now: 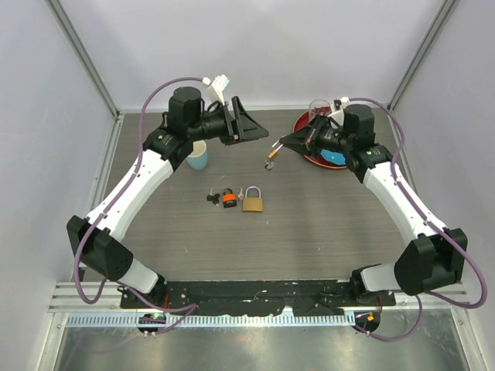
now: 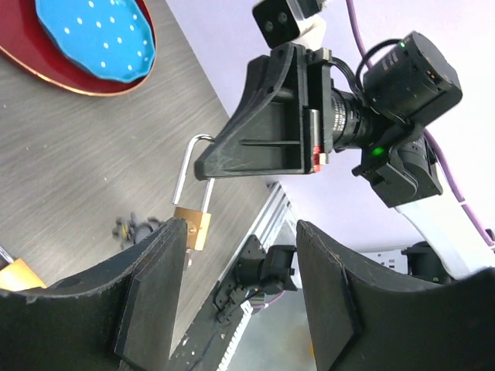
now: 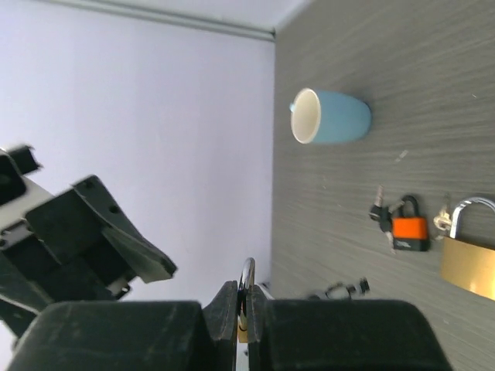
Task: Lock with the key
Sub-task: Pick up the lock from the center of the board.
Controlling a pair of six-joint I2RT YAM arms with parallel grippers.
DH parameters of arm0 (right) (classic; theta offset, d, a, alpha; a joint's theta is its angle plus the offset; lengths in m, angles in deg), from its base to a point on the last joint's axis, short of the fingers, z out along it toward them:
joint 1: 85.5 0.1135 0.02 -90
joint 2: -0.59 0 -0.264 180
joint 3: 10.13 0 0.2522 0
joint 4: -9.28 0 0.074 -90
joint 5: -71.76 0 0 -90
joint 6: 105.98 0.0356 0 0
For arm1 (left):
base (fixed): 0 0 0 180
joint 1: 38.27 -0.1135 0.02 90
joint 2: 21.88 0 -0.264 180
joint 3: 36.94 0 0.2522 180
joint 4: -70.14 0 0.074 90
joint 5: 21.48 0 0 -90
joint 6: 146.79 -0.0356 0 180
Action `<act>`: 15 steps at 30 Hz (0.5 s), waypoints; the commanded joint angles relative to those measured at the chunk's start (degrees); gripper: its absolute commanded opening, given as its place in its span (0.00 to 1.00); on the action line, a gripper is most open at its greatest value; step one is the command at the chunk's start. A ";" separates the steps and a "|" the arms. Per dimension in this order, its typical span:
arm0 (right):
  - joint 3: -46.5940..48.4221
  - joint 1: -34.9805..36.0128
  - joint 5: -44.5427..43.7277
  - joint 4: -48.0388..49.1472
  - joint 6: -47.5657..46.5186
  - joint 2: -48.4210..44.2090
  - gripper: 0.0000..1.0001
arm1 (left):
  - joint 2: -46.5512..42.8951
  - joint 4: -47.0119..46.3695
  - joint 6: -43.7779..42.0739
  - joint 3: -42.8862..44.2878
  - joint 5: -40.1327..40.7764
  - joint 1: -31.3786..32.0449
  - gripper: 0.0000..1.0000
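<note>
The key (image 1: 224,199), a small bunch with an orange padlock and a black head, lies flat on the table (image 1: 309,232) midway between the arms. Its length runs left to right, and its right end is just beside the big brass padlock (image 1: 254,202). Both grippers hang beyond it, toward the far wall. The left gripper (image 1: 251,124) is spread wide and empty near the blue cup (image 1: 197,155). The right gripper (image 1: 280,147) is pinched tight on the shackle of a small padlock (image 1: 271,161). From above they look about equally near, so the free left one seems the likelier to reach. Bare tabletop surrounds the key on the near side, and the red plate (image 1: 309,158) sits well apart.
</note>
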 commanded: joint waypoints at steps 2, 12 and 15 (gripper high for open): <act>-0.21 0.00 -1.61 8.36 14.03 -4.80 0.02 | -2.01 -3.66 -4.35 0.77 3.26 1.15 0.61; -0.13 -0.18 -2.14 8.19 17.11 -5.41 0.02 | 0.80 -3.48 -7.87 3.14 3.88 5.72 0.50; -0.04 -0.27 -2.41 8.27 17.46 -5.50 0.02 | 0.80 -3.48 -7.87 2.36 3.96 6.07 0.50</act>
